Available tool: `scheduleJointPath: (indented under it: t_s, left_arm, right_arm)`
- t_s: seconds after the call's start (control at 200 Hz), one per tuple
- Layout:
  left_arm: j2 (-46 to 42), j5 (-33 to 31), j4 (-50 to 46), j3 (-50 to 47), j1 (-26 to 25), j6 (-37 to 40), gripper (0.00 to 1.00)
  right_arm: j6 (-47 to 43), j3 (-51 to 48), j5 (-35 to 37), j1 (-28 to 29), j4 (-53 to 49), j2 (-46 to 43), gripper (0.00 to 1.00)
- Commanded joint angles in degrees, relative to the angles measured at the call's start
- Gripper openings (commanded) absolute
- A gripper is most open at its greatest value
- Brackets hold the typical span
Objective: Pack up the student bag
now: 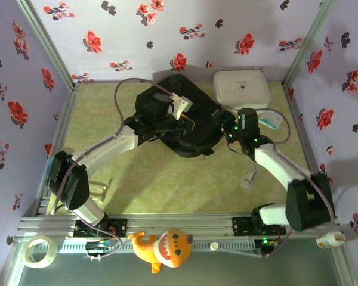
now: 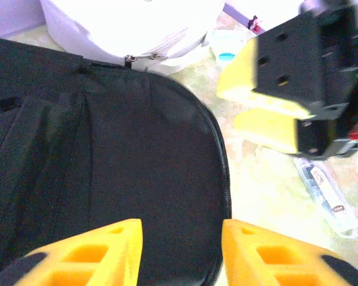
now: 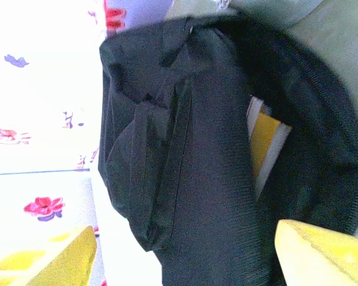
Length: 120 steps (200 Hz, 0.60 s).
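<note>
The student bag is a large black fabric backpack lying at the middle back of the table. My left gripper hovers over its top. In the left wrist view its yellow fingers stand apart above the bag's dark panel and its zipper edge; the left gripper is open and holds nothing. My right gripper is at the bag's right edge. In the right wrist view the right gripper is wide open with the bag between its fingers but not pinched. A flat yellow and white thing shows in the bag's opening.
A white zip case stands behind the bag on the right, with a small blue and white packet beside it. A clear packet lies by the right arm. An orange plush, a tape roll and a white bottle sit by the near rail.
</note>
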Motion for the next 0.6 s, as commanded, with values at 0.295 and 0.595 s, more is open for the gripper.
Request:
scheduleJointPath:
  t_s: [0.295, 0.595]
  left_arm:
    - [-3.5, -0.2, 5.6, -12.6, 15.0, -24.5, 0.78]
    - [2.4, 9.6, 22.5, -24.5, 25.0, -46.5, 0.65]
  right_arm:
    - [-11.5, -2.0, 12.0, 0.2, -14.8, -12.0, 0.86]
    - [-10.1, -1.5, 11.3, 1.0, -12.7, -9.9, 0.87]
